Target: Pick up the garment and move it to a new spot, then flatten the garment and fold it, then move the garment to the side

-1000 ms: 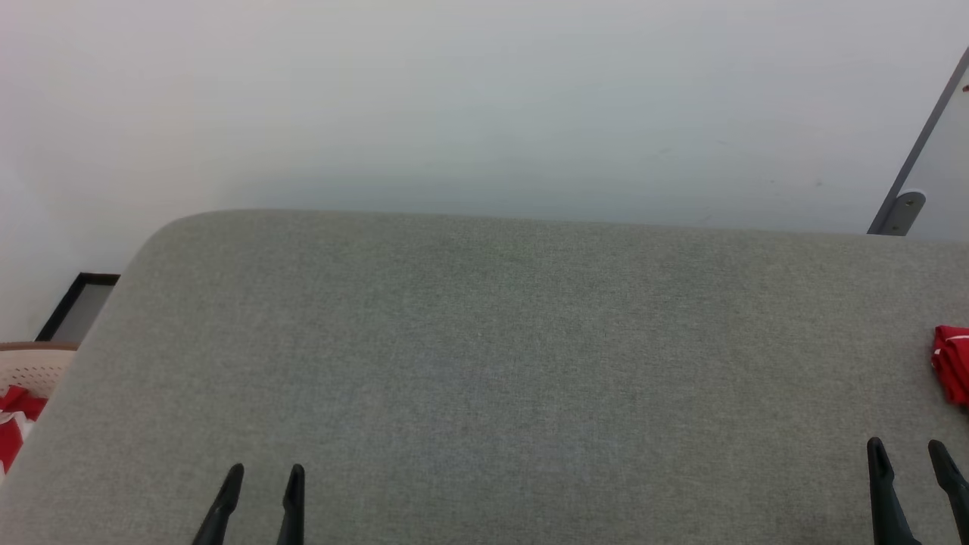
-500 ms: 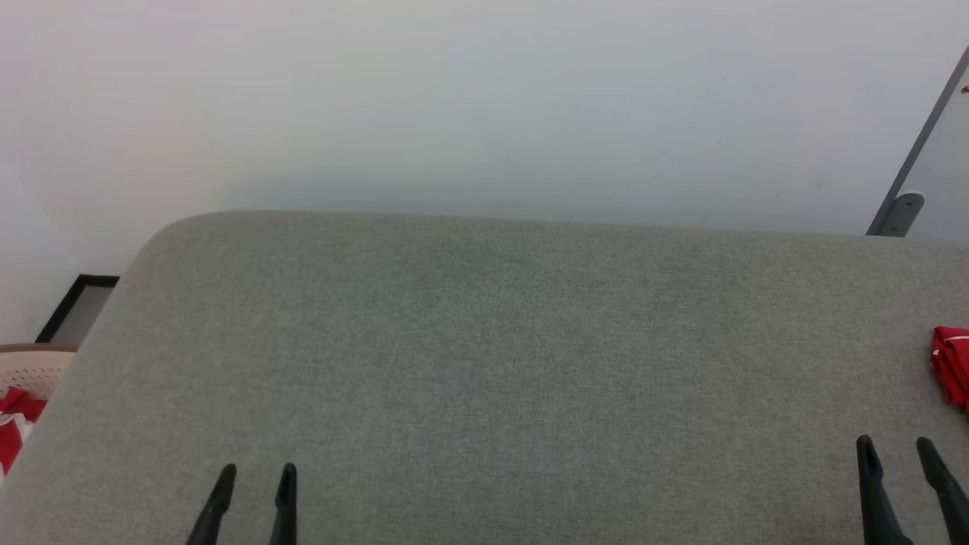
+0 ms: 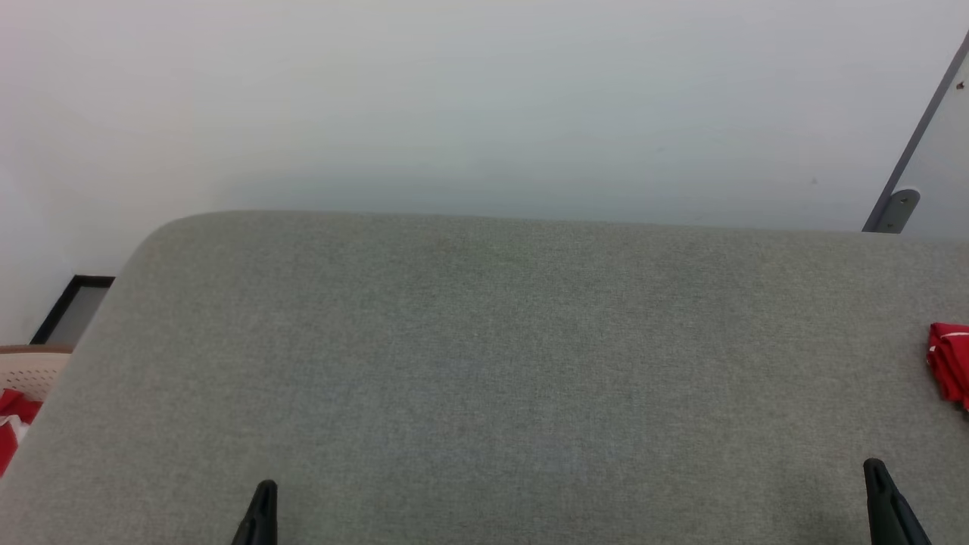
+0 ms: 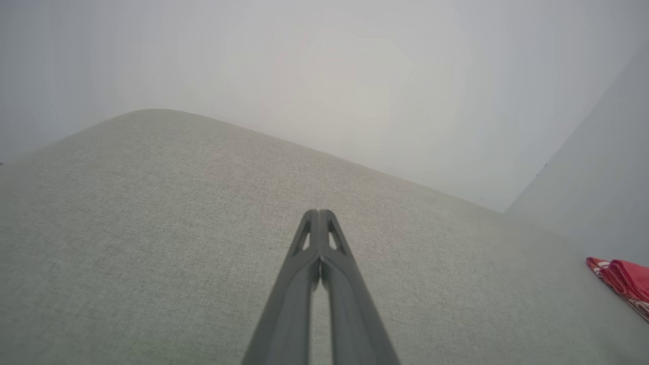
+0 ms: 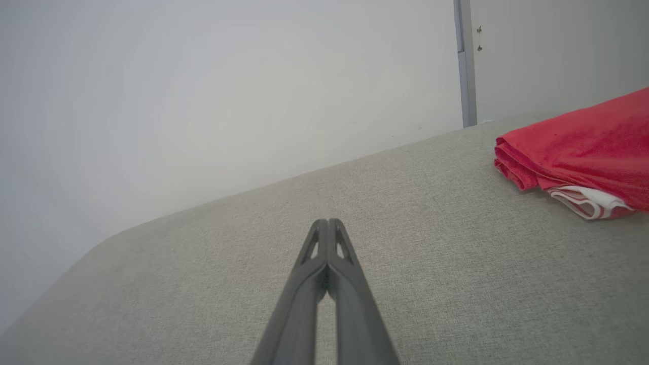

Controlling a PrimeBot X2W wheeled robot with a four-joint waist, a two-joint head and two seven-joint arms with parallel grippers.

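Observation:
The garment lies folded in a red stack with white striped trim at its edge, on the right end of the grey fabric surface. In the head view it pokes in at the right edge, garment, and the left wrist view has it far right, garment. My right gripper is shut and empty, to the garment's near left. My left gripper is shut and empty at the lower left. Both pairs of fingers press together in their wrist views, left gripper, right gripper.
A beige perforated basket with a small red-white cloth bundle stands past the surface's left edge. A pale wall rises behind the far edge. A grey metal post leans at the upper right.
Both grippers have gone from open to shut, each pair of fingers now reading as one dark tip. Both tips sit slightly lower in the head view.

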